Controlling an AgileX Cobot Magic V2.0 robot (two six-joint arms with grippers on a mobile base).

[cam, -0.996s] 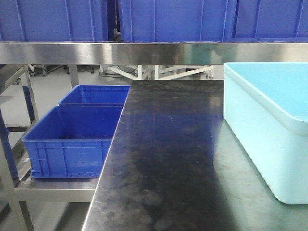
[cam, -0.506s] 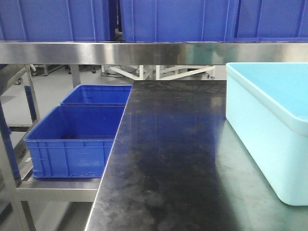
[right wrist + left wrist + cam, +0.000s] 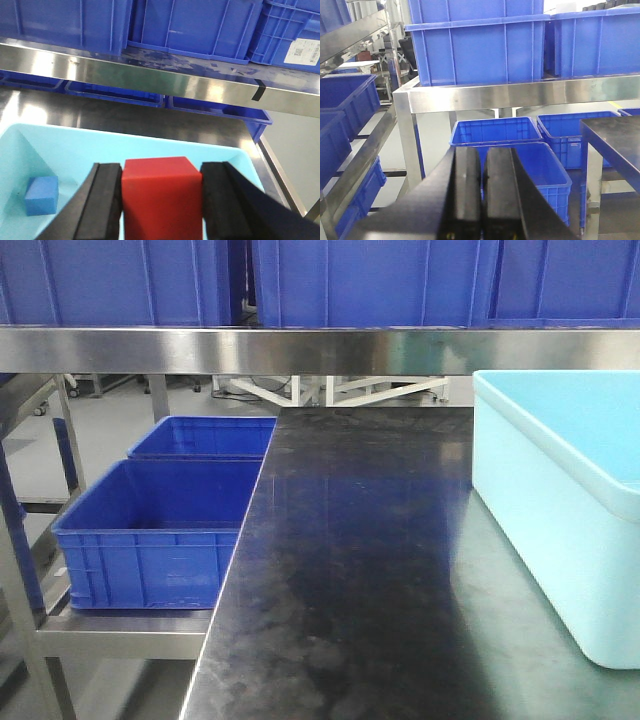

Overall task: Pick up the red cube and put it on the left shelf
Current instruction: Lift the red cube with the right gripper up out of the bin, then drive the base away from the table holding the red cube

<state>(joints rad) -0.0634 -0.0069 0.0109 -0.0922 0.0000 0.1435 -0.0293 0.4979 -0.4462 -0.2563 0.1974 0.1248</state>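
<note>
The red cube (image 3: 161, 192) is being clamped squarely by the right tool (image 3: 162, 200), closed to the cube's width, over the pale tub (image 3: 150, 150) so it can be carried clear; a blue block (image 3: 42, 195) is lying below-left. The left tool (image 3: 482, 190) is being held pinched together, empty.

Dark worktop (image 3: 350, 570) centre. On its right side, a pale blue tub (image 3: 540, 530), blue cube (image 3: 42, 195) inside. Left of the worktop, lower: blue crate (image 3: 150, 540), second crate (image 3: 205, 437) behind.

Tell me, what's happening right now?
Right jaws shut on red cube, over pale blue tub. Left jaws shut, empty. Blue cube in tub, not touching.
</note>
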